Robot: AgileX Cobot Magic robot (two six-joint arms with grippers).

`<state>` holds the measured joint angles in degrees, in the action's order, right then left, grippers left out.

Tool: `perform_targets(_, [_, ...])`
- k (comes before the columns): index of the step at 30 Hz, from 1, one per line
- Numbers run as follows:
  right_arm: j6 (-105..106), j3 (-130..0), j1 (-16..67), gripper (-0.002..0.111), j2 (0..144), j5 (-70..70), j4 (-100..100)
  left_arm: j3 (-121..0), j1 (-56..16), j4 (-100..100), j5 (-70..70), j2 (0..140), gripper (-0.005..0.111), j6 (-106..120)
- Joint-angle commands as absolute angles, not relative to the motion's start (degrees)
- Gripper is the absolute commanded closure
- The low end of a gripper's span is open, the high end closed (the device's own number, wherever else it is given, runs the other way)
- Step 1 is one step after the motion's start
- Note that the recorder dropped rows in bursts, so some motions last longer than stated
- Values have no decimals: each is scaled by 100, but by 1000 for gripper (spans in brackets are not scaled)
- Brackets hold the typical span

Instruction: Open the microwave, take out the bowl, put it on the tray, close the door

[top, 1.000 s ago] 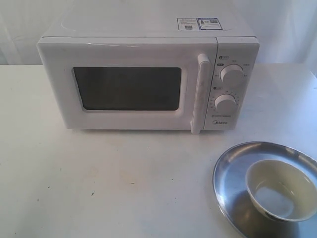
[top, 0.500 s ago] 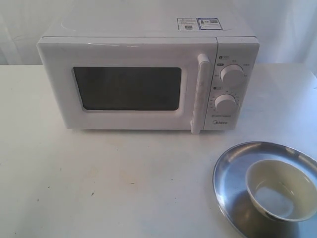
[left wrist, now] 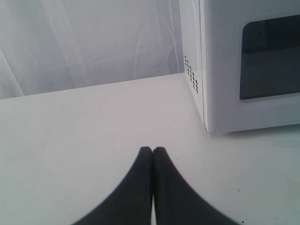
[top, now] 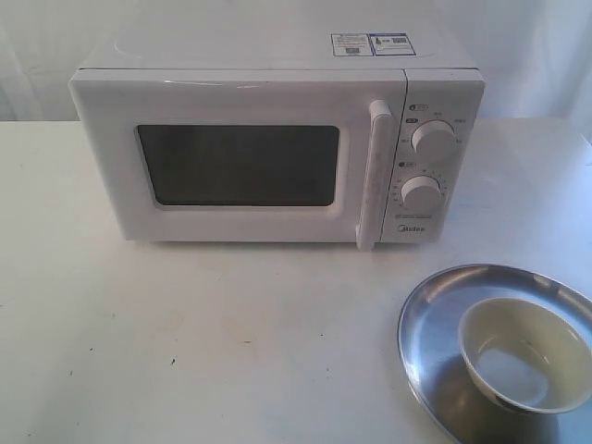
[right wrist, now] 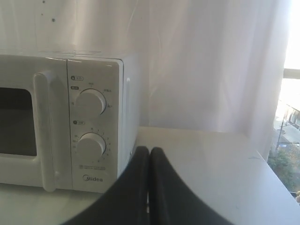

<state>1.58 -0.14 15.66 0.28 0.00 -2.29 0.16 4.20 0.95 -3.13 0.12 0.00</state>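
Now | door (top: 237, 166) closed | bowl (top: 524, 352) on tray (top: 418, 324) | left pincer (left wrist: 153, 149) clenched | right pincer (right wrist: 149, 149) clenched

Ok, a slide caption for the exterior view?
White boxy microwave with its windowed door shut; small cream bowl sits on the round silver metal tray.

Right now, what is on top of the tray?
The bowl sits upright on the tray, looking empty; nothing else shows there. The tray surface under the bowl is covered, and the tray's right edge runs out of view.
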Motion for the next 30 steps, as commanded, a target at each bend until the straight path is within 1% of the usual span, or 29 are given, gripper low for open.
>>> perform_targets(1, [117, 0, 1528, 108, 0, 65, -239, 0, 420, 50, -343, 0, 107, 0])
perform_targets(30, [117, 0, 1528, 108, 0, 65, -239, 0, 420, 50, -343, 0, 107, 0])
